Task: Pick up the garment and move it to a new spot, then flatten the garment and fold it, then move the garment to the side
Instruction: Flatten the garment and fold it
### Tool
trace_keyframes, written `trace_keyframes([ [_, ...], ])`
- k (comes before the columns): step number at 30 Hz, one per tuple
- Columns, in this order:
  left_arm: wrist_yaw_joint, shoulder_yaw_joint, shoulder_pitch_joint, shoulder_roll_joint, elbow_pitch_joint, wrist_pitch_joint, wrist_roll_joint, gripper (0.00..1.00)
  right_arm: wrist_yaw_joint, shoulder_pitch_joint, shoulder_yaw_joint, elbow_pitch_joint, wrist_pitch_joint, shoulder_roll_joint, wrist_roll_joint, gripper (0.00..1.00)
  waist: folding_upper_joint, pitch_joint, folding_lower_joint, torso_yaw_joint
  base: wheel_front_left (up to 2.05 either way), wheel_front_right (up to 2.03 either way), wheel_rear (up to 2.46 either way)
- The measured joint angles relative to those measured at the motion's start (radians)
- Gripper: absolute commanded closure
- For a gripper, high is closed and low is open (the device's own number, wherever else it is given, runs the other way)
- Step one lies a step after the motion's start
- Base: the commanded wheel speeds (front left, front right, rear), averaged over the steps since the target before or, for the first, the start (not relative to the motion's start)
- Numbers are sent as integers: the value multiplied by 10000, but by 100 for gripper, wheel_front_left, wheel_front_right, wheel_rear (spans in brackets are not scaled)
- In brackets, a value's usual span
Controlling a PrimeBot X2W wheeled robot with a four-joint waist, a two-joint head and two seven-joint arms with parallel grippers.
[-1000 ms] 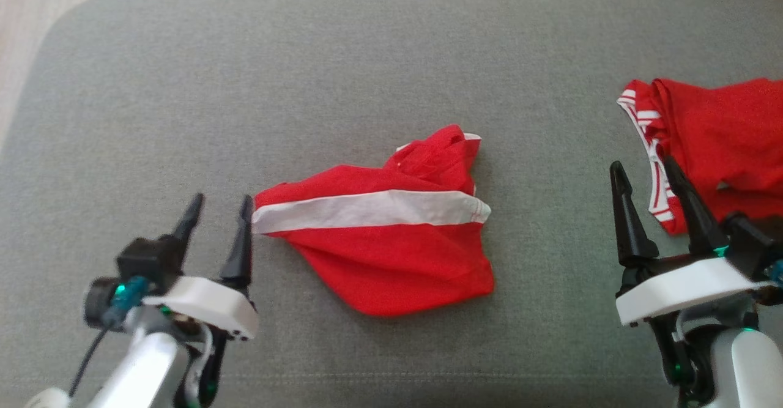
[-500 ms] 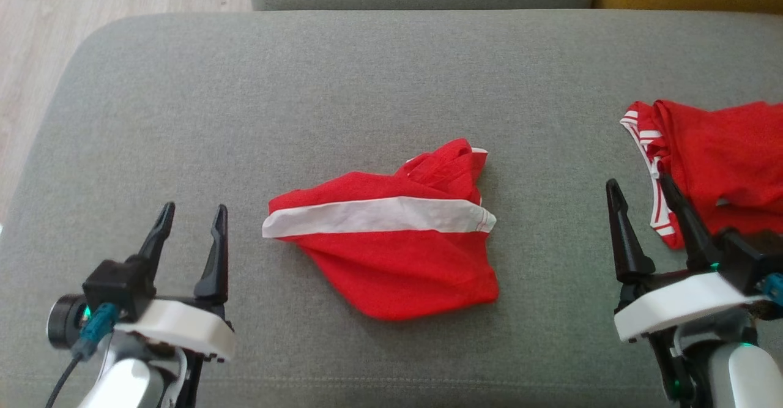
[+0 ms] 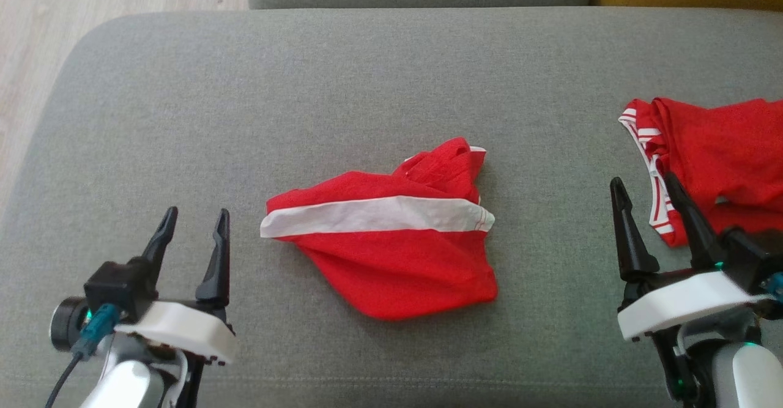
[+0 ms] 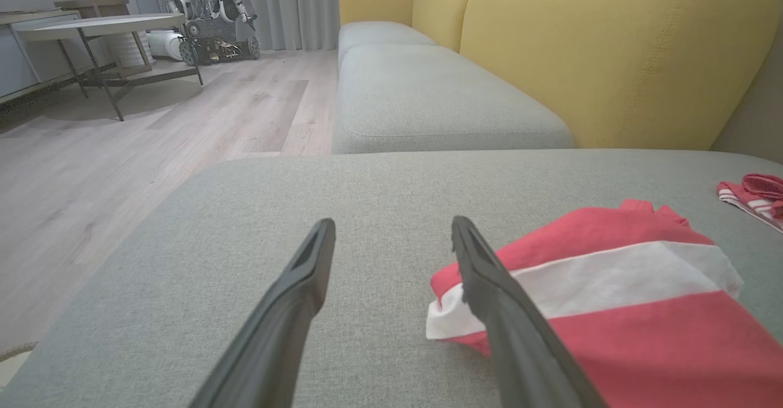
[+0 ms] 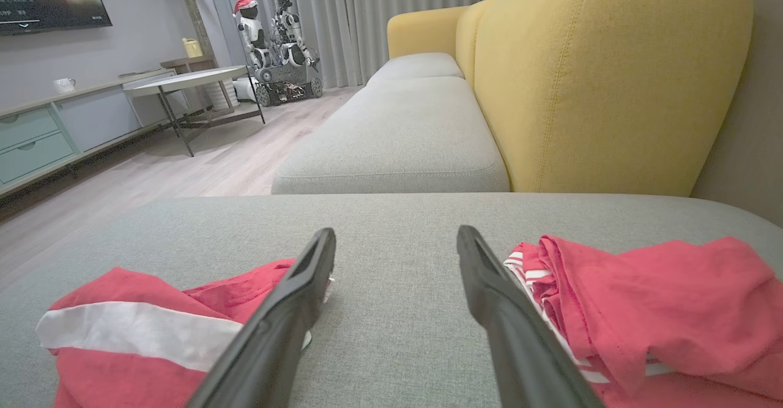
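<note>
Head view: I see the garment (image 3: 391, 255), red with a white band, lying crumpled near the middle of the grey cushion (image 3: 367, 77), somewhat toward its near edge. My left gripper (image 3: 196, 215) hovers toward the near-left corner, close to the garment's white-banded end but apart from it. Its fingers (image 3: 215, 261) are spread and hold nothing. My right gripper (image 3: 642, 180) hovers by the right edge, likewise spread and empty, just beside a second red garment (image 3: 722, 151) with striped trim.
</note>
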Motion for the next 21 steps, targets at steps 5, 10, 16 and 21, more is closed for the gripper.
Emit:
trace_keyframes([
  [5,-337,-251,-81,-17,199,242,-171,0,0,-1,-6,-35,2,0,56,0,0,112,0,-7,0,0,0],
  [10,-1122,-654,-771,-274,1183,679,-573,0,0,-37,46,-54,2,0,84,0,0,387,0,-62,0,0,0],
  [16,-2013,-874,-1416,-598,2865,882,-1097,0,0,-116,63,25,-2,0,205,0,0,709,0,-277,0,0,0],
  [21,-2359,-874,-1648,-782,3616,821,-1336,0,0,-220,46,88,-15,0,263,0,0,887,0,-395,0,0,0],
])
